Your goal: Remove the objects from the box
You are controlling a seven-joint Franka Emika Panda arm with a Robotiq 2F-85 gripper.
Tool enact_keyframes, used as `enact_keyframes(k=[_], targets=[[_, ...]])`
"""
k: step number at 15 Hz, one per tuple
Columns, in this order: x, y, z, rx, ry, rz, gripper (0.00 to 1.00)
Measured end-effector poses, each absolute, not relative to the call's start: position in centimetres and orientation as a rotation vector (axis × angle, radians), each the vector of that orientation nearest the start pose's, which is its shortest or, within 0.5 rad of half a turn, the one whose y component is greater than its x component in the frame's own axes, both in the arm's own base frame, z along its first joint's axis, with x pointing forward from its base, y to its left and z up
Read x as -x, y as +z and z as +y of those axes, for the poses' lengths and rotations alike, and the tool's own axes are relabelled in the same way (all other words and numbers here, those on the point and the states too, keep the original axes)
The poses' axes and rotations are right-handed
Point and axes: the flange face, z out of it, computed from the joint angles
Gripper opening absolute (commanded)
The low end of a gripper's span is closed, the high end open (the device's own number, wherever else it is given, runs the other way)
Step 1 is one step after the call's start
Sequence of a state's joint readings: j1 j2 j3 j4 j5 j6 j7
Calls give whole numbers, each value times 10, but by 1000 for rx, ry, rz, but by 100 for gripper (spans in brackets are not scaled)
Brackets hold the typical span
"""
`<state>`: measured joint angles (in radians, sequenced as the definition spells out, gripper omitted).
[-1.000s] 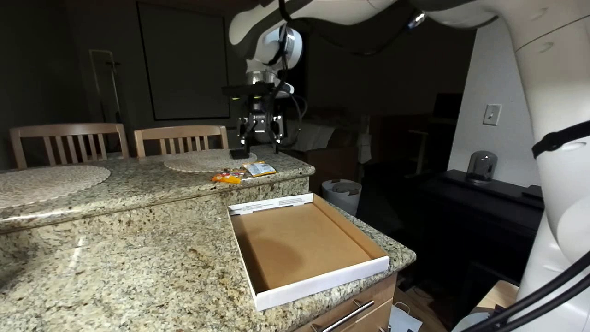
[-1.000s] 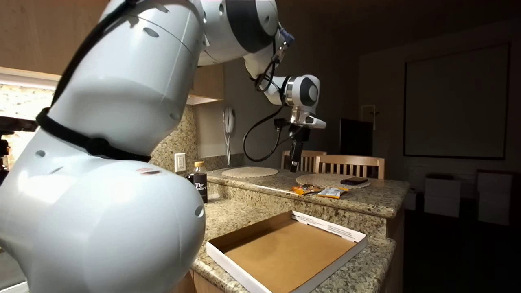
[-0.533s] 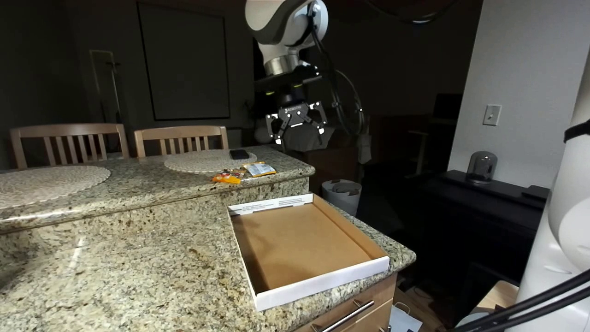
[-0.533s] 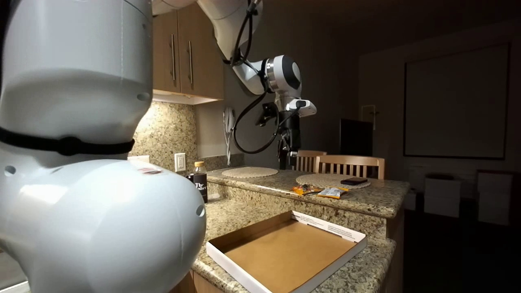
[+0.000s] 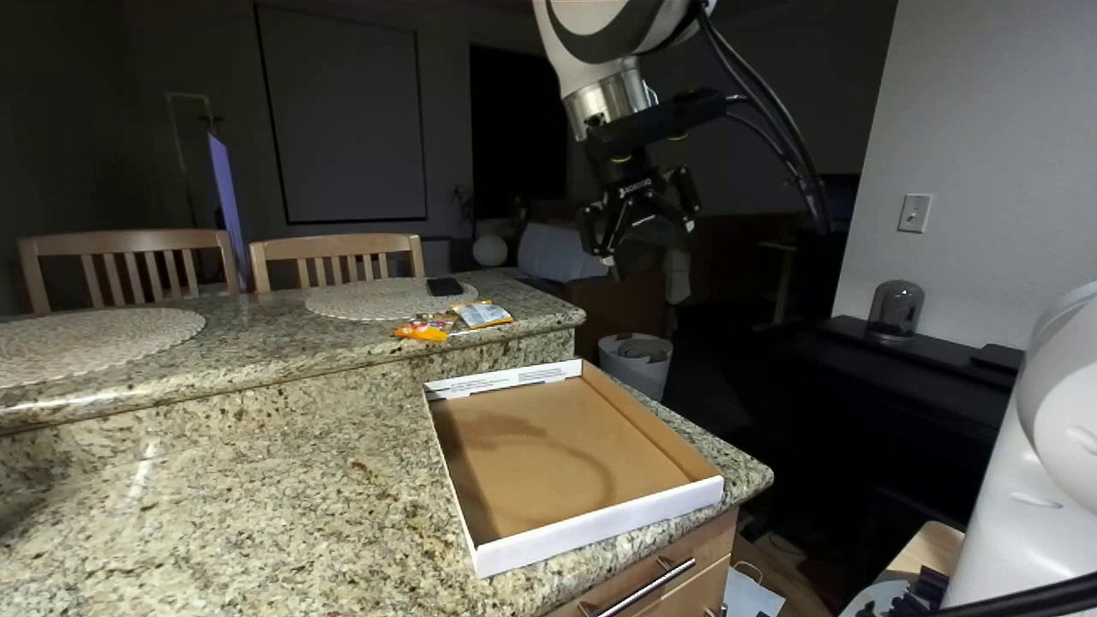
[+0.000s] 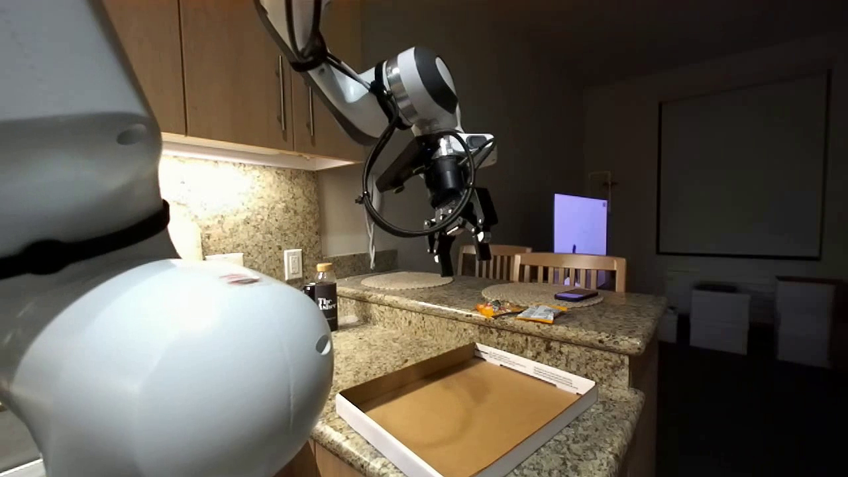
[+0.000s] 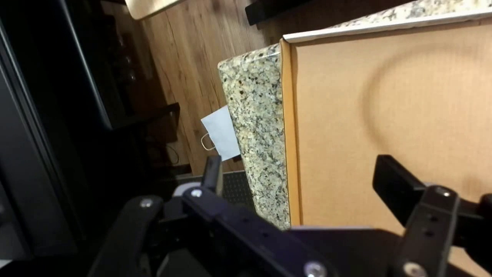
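Observation:
The box is a shallow tray with white sides and a bare brown inside. It sits on the lower counter and also shows in an exterior view and in the wrist view. One orange packet and one orange-and-white packet lie side by side on the raised counter, outside the box. They also show in an exterior view as the orange packet and the orange-and-white packet. My gripper is open and empty, high above the box. Its spread fingers show in the wrist view.
The raised granite ledge bears round woven mats and a dark phone. A bottle stands by the wall. Chairs stand behind the ledge. A white bin is on the floor beside the counter.
The gripper has moved up and away from the raised counter, back toward the box side, and tilted. It has stayed open. The packets and box have not moved. A screen behind has lit up.

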<state>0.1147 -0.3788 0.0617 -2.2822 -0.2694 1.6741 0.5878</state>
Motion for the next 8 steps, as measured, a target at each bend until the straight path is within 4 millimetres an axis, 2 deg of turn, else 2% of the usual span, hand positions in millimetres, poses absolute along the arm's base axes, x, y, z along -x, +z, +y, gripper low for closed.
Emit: enact_keyframes(k=[1, 2, 8], targets=[[-404, 492, 43, 3446, 143, 549, 100], [-400, 494, 40, 3444, 126, 547, 100], [-403, 490, 44, 3455, 140, 536, 100]])
